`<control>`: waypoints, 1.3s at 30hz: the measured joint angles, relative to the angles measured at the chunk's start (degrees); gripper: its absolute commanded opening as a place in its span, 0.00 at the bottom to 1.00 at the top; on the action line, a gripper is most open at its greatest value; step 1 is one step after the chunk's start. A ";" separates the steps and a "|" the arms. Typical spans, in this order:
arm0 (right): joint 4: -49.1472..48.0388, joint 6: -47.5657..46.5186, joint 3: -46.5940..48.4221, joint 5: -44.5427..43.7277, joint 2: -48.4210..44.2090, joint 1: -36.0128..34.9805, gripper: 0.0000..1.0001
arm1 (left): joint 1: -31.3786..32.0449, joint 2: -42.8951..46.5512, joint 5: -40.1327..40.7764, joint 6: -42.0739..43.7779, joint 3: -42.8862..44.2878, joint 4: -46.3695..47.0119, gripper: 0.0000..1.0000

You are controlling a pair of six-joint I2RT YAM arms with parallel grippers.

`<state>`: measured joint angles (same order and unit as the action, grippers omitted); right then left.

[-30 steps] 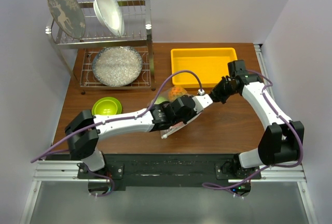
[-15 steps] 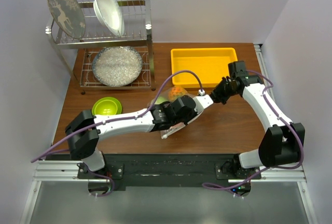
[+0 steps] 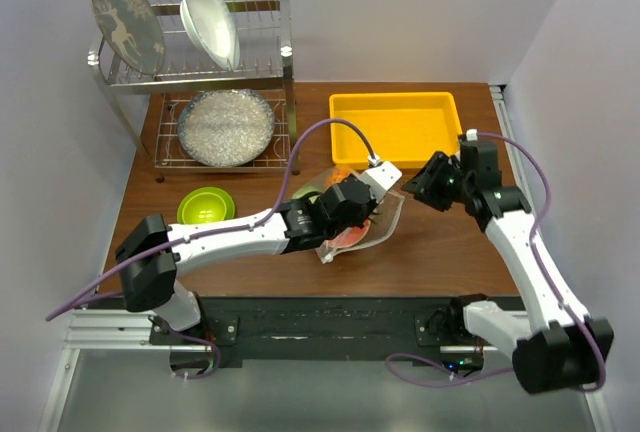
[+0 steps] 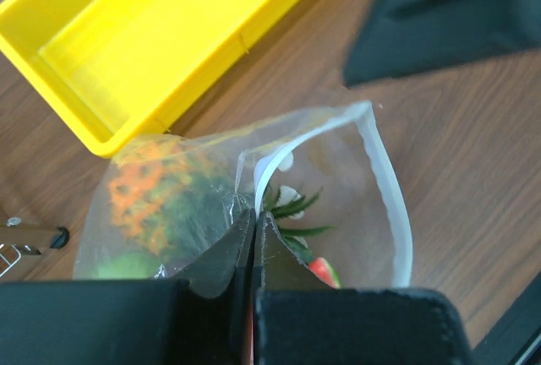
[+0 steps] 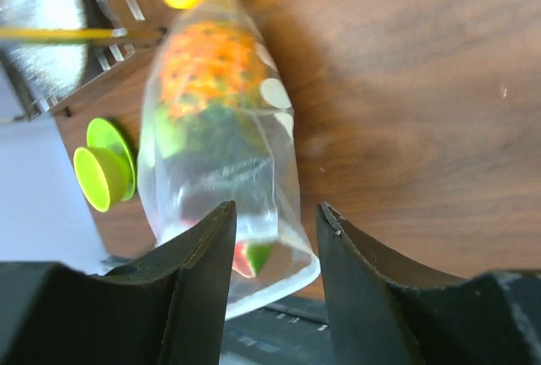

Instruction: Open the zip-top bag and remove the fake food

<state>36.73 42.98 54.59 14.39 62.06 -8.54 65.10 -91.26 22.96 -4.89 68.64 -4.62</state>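
The zip-top bag lies mid-table, its mouth spread open toward the right. My left gripper is shut on one lip of the bag beside the white zip strip. Fake food shows inside: an orange pineapple, a green fruit and a watermelon slice. My right gripper is open and empty, just right of the mouth. In the right wrist view its fingers straddle the bag's end without touching; the pineapple and the watermelon show through.
A yellow tray stands behind the bag, also seen in the left wrist view. A lime-green bowl sits to the left. A dish rack with plates fills the back left corner. The table's near edge is close.
The bag's mouth has spread open to the right and the watermelon slice now shows. My right arm has drawn back to the right. My left gripper has risen slightly with the bag's lip.
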 measured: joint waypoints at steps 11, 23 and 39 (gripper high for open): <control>-19.39 -5.03 -18.49 1.51 -14.82 -15.74 0.40 | -0.66 1.05 2.45 -3.08 -0.81 3.72 0.00; -26.34 -8.41 -23.50 -6.40 -10.43 -24.50 0.56 | -0.96 1.05 2.60 -4.44 -0.81 4.20 0.00; -36.13 -9.53 -29.88 -7.32 -9.53 -25.59 0.62 | -0.96 1.03 1.77 -4.57 -0.79 4.55 0.00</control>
<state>0.60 33.45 24.71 7.07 52.53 -34.13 64.14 -90.24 24.73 -9.45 67.85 -0.08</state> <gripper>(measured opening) 0.623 0.019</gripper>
